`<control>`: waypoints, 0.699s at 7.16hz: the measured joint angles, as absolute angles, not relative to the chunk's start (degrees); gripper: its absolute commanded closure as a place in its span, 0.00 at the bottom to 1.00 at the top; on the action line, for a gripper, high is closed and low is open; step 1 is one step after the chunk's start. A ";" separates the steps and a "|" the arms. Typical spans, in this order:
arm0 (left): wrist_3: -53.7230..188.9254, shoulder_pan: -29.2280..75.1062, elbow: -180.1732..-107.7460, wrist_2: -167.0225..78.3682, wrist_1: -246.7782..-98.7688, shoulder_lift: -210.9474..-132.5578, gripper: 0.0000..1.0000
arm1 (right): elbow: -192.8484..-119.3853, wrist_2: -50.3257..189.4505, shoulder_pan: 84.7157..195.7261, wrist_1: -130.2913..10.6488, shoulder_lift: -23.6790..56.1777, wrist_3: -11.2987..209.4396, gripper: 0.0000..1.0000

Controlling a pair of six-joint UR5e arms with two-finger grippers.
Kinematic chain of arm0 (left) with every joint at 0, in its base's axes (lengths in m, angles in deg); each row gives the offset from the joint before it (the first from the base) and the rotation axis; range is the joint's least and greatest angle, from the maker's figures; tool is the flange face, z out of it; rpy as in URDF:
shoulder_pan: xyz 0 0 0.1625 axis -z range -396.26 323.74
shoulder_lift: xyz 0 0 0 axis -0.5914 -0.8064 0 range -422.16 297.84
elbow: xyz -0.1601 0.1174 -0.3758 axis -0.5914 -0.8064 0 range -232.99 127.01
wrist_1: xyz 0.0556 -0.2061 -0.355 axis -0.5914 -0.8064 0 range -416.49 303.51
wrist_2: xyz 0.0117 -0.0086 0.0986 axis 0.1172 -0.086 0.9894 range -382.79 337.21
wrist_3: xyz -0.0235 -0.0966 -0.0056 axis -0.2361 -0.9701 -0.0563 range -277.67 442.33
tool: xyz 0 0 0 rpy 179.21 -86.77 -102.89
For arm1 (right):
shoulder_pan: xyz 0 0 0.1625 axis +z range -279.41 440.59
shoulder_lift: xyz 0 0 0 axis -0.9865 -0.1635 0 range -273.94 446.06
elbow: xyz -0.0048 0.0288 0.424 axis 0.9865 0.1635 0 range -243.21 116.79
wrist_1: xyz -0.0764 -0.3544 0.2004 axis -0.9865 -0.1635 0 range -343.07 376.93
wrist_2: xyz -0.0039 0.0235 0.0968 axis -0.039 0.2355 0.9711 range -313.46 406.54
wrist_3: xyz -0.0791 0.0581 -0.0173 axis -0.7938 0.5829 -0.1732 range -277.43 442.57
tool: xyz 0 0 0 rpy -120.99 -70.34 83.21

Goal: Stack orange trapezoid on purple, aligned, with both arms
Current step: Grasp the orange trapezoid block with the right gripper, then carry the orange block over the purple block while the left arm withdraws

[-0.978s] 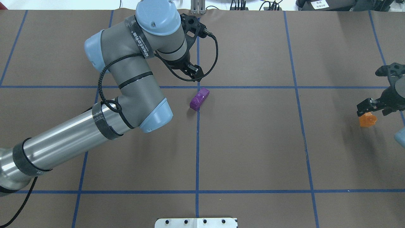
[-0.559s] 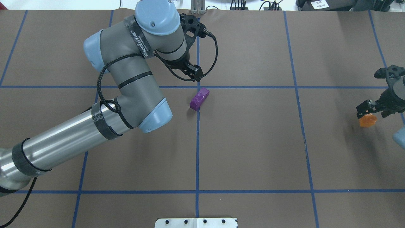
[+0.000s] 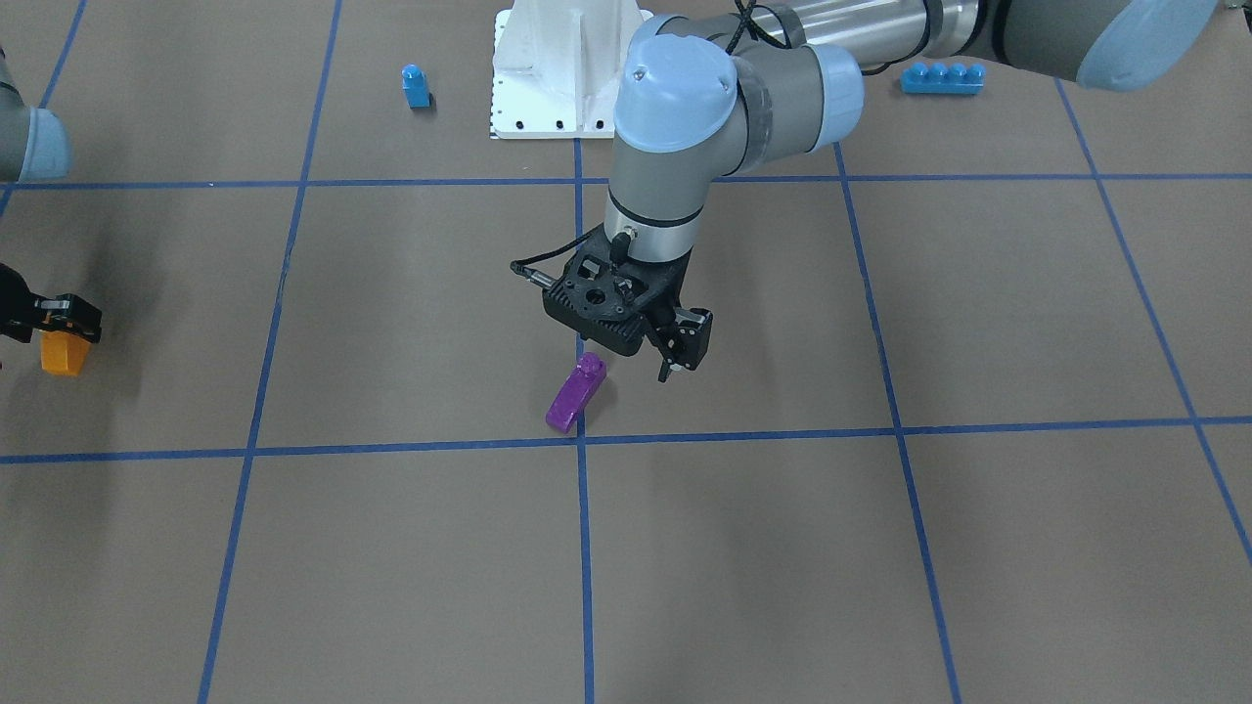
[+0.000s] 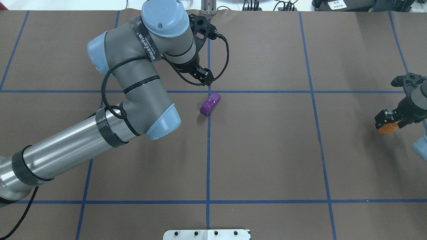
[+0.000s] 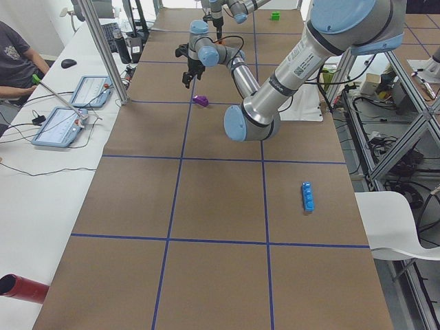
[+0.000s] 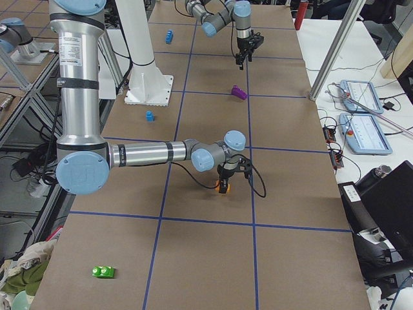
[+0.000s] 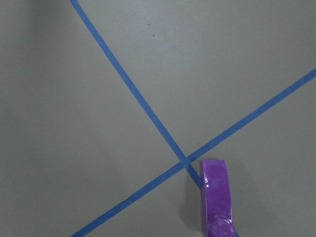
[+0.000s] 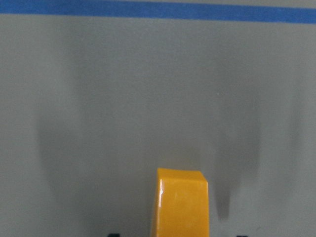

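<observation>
Stacking is not started: the right claw, fingers spread, brackets the orange brick; the purple brick lies free on the table; the left claw is wide open.

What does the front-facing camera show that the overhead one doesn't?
Only the front-facing view shows the small blue single-stud brick and the long blue four-stud brick. Only the overhead view shows black cables beyond the table's far edge. Both show the purple brick, the orange trapezoid and the white base plate.
</observation>
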State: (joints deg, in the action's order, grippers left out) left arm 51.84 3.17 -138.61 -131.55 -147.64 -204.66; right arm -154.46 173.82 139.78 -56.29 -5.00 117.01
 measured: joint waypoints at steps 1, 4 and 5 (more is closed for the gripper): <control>51.83 3.19 -138.77 -131.53 -147.64 -204.45 0.00 | -154.34 173.95 139.71 -56.29 -5.00 117.04 0.67; 51.76 3.13 -139.48 -131.52 -147.64 -203.75 0.00 | -154.40 174.37 139.67 -56.31 -4.58 116.85 1.00; 51.75 3.13 -140.13 -131.52 -147.64 -203.16 0.00 | -154.92 174.86 140.05 -56.44 -3.94 116.79 1.00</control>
State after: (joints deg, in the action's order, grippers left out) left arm 51.75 3.13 -140.13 -131.52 -147.64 -203.16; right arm -154.92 174.86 140.05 -56.44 -3.94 116.79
